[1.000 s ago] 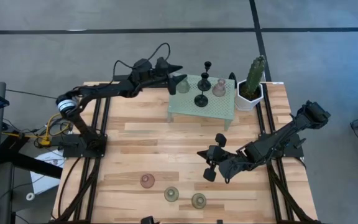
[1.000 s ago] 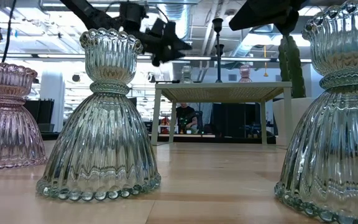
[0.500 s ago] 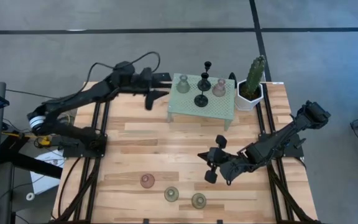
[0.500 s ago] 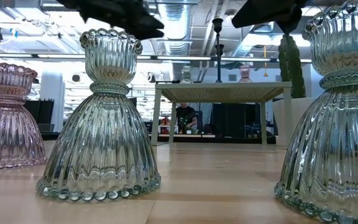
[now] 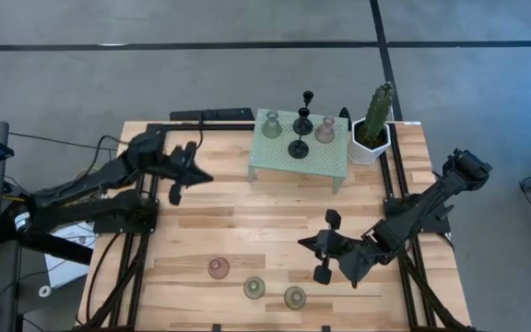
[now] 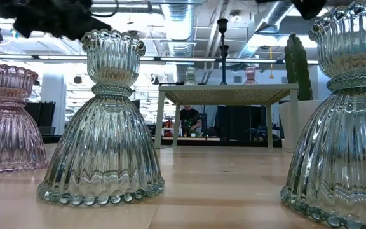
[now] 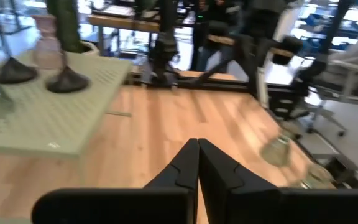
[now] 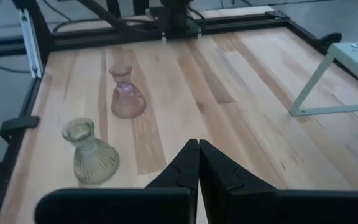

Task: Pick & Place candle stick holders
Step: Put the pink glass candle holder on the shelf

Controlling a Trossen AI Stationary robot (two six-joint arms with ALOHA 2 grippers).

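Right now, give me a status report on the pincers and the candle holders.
Left pincer shut, empty, left of stand. Right pincer shut, empty, mid-table. Three holders on near table edge, four on stand. Nothing in the way.

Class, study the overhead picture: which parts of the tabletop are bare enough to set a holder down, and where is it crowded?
Bare wood lies in the table middle, between the mint stand and the three glass holders along the near edge. The stand top is crowded: two black holders, two glass ones. The right claw hangs beside the near row; the left claw hovers at the left.

No legible text, labels, brands, numbers or signs anywhere on the table [image 5: 275, 212], or in the room behind it.
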